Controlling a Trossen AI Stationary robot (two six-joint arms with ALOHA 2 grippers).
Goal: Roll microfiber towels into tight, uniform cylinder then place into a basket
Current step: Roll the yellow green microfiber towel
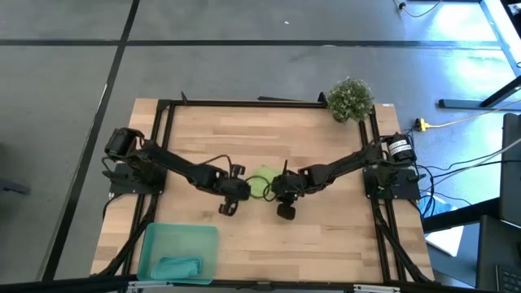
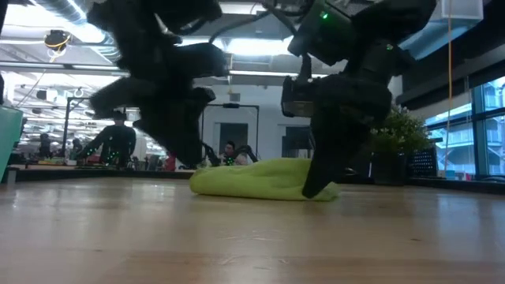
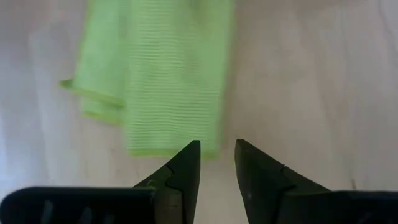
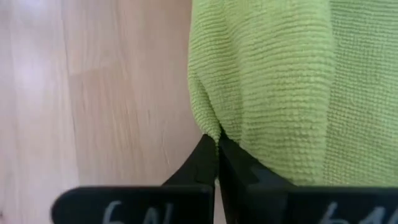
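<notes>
The lime yellow-green towel (image 1: 261,183) lies bunched in a low, thick strip on the middle of the table (image 2: 252,180). My right gripper (image 4: 217,144) stands at its right end (image 2: 322,186), shut on it. My left gripper (image 3: 217,147) is open at the towel's left end (image 2: 193,158), just short of the towel's edge (image 3: 174,151) and touching nothing. The teal towel (image 1: 179,266) lies in the translucent teal basket (image 1: 155,238) at the table's near left. My right gripper pinches a small pucker at the lime towel's edge (image 4: 214,129) between its two shut fingers (image 4: 200,163). In the low view the fingers point steeply down onto the towel's right end. The towel lies on the table, slack.
A bushy green potted plant (image 1: 351,98) stands at the table's far right corner. The black frame rails (image 1: 244,103) run along the table's far edge and sides. Bare wood lies in front of the towel (image 1: 326,236). People show in the room beyond the table (image 2: 114,138).
</notes>
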